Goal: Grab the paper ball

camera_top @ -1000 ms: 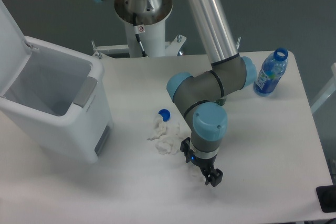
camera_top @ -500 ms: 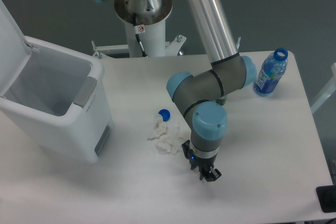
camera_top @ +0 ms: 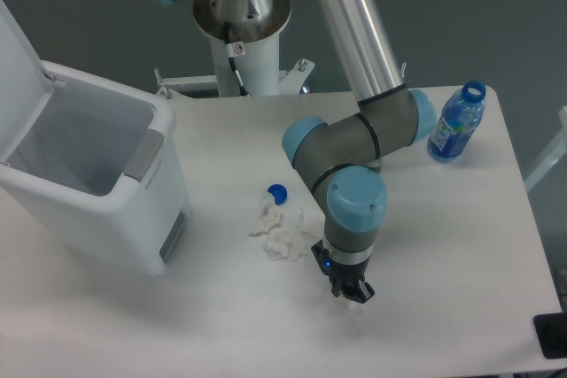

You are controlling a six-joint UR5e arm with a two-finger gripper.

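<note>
While the paper ball (camera_top: pixel 353 301) is showing only as a white sliver beneath the pincer (camera_top: pixel 352 294) on the bench (camera_top: pixel 443 245), the grasp step is seemingly underway. Whether the jaws are gripping it, I cannot tell. Next should come lifting. Arm is pointing straight down, wrist vertical.

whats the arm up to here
A single robot arm has its gripper lowered to the table, just right of a cluster of white paper wads. A bit of white shows at the fingertips, possibly the paper ball, but a grasp can't be confirmed. A blue cap lies beside the wads, a bottle stands at the far right, and an open white bin sits on the left.
</note>
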